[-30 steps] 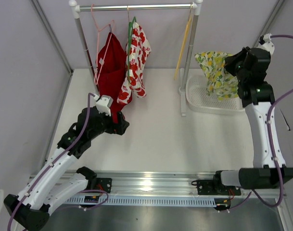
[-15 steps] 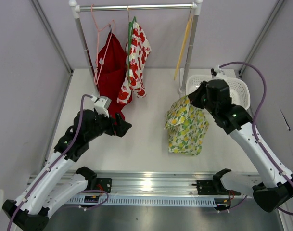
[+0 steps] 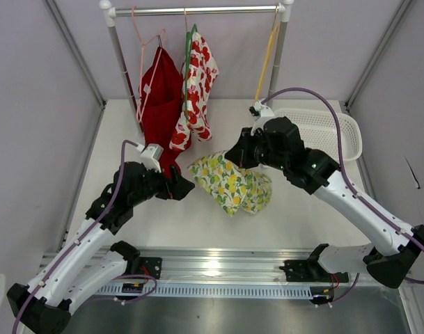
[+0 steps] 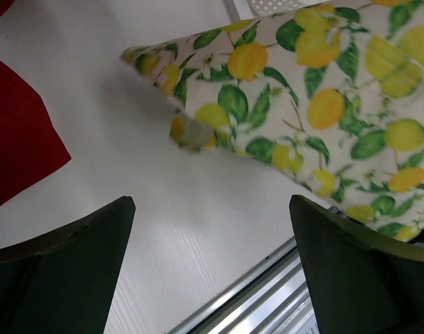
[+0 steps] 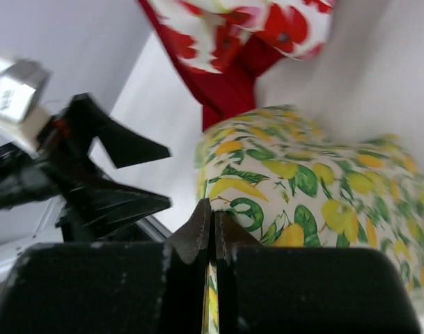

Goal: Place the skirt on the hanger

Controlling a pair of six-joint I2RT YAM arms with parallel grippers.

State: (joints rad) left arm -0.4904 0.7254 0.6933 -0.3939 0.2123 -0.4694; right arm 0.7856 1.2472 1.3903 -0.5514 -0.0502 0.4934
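Observation:
The skirt [image 3: 231, 183], white with yellow lemons and green leaves, hangs bunched from my right gripper over the table's middle. My right gripper [image 3: 241, 157] is shut on its far edge, and the cloth shows pinched between the fingers in the right wrist view [image 5: 213, 216]. My left gripper [image 3: 184, 186] is open and empty just left of the skirt. The skirt's near corner [image 4: 295, 104] shows ahead of its jaws. The yellow-tan hanger [image 3: 267, 61] hangs bare on the rail at the right end.
The clothes rail [image 3: 198, 10] holds a pink hanger [image 3: 138, 49], a plain red garment [image 3: 159, 97] and a white garment with red flowers [image 3: 196, 83] on a green hanger. A white basket [image 3: 330, 132] sits at the back right. The rail's right post [image 3: 278, 49] stands behind the right arm.
My right arm has carried the skirt from the basket leftward and down to hang over the table's middle. My left gripper has edged slightly right, toward the skirt.

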